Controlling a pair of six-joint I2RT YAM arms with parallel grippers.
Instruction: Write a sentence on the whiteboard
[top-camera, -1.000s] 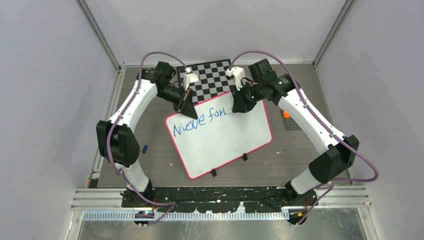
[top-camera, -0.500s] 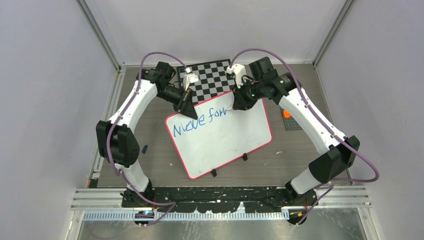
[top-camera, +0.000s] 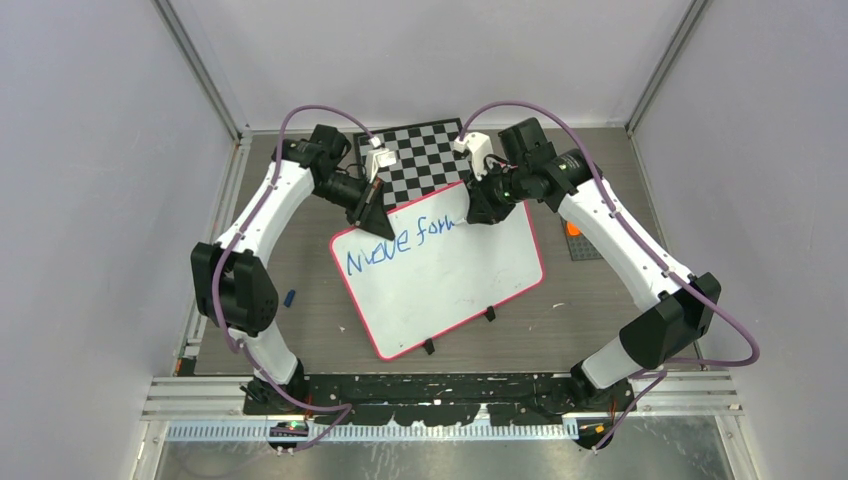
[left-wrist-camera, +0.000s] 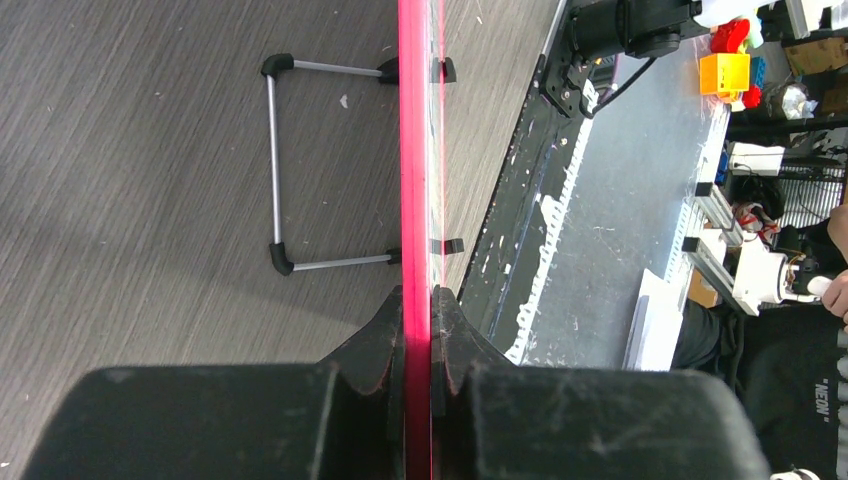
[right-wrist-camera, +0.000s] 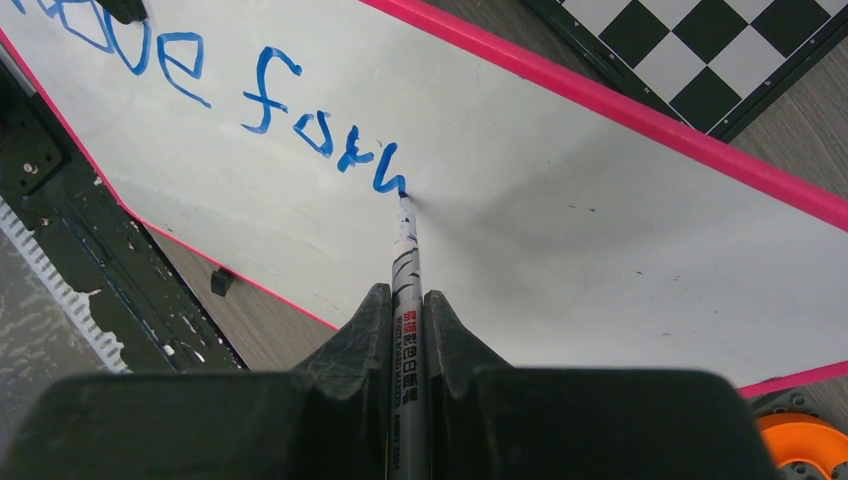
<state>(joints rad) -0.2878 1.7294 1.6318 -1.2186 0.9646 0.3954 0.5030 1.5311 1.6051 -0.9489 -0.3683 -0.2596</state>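
One unfinished line of the sentence (right-wrist-camera: 300, 120), in blue and reading roughly "Move forw", ran across the upper part of the whiteboard (top-camera: 450, 290). That board sat skewed on the tabletop (top-camera: 300, 330), just in front of a checkered board (top-camera: 425, 155). It looked stiff, light and slick, likely to skid under pen pressure, so its pink rim seemed the place to grip; fresh ink would probably smear if brushed. The left claw (left-wrist-camera: 418, 295) was clamped tight on that rim. The right claw (right-wrist-camera: 405, 298) pinched a marker (right-wrist-camera: 405, 245), its tip touching the last letter. Print on the barrel appeared to say "white board marker".
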